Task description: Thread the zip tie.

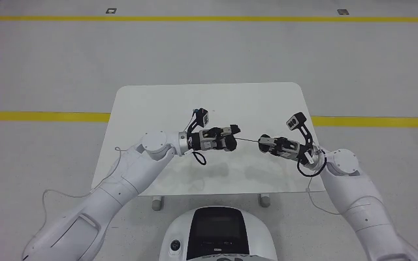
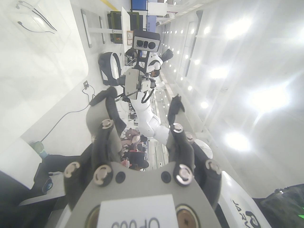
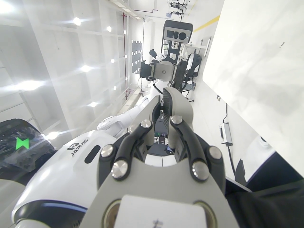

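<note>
A thin black zip tie hangs in the air above the white table, between my two grippers, which face each other. My right gripper is shut on one end of it; in the right wrist view its fingers are pressed together. My left gripper is open, its fingers spread wide in its own view. There the zip tie reaches from the right gripper to one left fingertip. Whether it touches that pad I cannot tell.
Several spare zip ties lie on a clear sheet on the table, far from the grippers. A cable and a power brick lie on the floor beside the table.
</note>
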